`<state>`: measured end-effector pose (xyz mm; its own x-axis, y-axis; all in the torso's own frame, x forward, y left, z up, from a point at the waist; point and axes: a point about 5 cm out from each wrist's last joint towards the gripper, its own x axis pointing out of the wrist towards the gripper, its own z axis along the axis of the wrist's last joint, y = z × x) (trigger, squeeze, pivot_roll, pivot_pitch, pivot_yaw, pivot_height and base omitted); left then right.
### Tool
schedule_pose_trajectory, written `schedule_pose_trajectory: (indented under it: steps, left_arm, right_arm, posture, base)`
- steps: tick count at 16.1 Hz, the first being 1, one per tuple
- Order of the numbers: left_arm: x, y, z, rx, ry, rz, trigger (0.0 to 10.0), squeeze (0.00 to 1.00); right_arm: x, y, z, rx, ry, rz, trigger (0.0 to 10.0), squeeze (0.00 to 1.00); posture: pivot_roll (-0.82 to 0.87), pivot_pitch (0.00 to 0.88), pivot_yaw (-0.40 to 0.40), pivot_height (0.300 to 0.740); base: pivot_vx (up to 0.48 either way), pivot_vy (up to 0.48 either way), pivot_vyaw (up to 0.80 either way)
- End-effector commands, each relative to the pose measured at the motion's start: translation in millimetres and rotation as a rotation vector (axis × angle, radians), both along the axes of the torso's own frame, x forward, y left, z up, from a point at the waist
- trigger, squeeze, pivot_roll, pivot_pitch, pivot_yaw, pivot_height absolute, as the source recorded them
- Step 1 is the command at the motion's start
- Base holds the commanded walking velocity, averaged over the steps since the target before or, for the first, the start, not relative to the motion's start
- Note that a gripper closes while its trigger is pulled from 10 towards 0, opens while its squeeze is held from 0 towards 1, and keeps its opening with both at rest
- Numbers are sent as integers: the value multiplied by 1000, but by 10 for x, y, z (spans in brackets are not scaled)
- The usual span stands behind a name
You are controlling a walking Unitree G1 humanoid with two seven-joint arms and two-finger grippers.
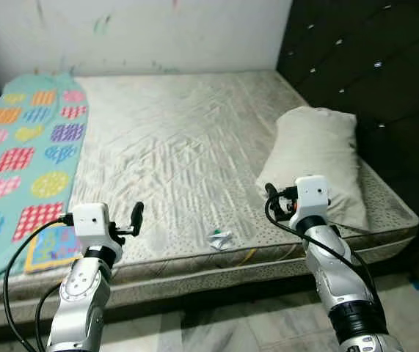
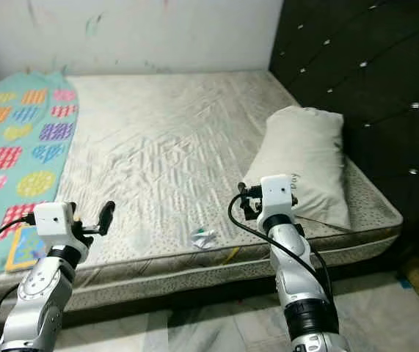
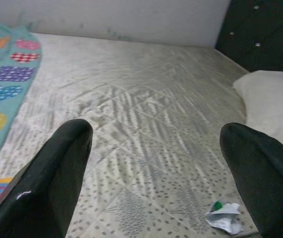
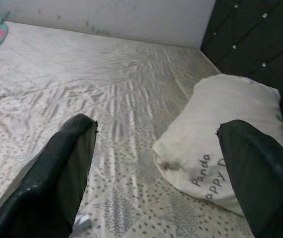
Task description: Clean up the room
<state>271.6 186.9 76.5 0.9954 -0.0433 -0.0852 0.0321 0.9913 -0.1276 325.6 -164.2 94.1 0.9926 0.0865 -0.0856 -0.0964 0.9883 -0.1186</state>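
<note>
I have both arms raised at the near edge of the mattress (image 1: 180, 147), neither one carrying anything. The left gripper (image 3: 156, 183) hangs over the near left part of the bed, its two black fingers (image 3: 52, 183) spread wide with nothing between them. The right gripper (image 4: 156, 183) sits over the near right part, fingers (image 4: 57, 178) likewise spread wide and empty.

The item to clear, a crumpled scrap of white paper with a green mark (image 1: 220, 238), lies on the mattress close to its near edge, between the two arms and touching neither. Nothing covers it or stands over it.

A white pillow (image 1: 315, 161) lies near the right edge of the mattress, against the dark tufted headboard (image 1: 370, 88); its printed end faces the right gripper and sits just beyond it. A teal blanket with coloured hearts and circles (image 1: 26, 161) runs along the left edge, hanging over the near left corner beside the left arm. The back edge meets a marked white wall (image 1: 143, 33). Pale tiled floor (image 1: 216, 330) shows below the near edge.
</note>
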Motion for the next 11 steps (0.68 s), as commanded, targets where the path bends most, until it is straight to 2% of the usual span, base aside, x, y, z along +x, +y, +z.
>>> schedule_pose_trajectory:
  steps: [1,11]
  left_arm:
    - [11,-20,-6,-5,9,-19,10000,0]
    - [27,-68,7,-11,-7,-68,10000,0]
  right_arm:
    - [3,-15,-2,1,-3,-14,10000,0]
    - [9,23,-6,-12,-10,2,10000,0]
  posture:
    - [-52,0,-24,740]
    - [-48,0,-23,740]
  base:
    - [0,0,0]
    - [0,0,0]
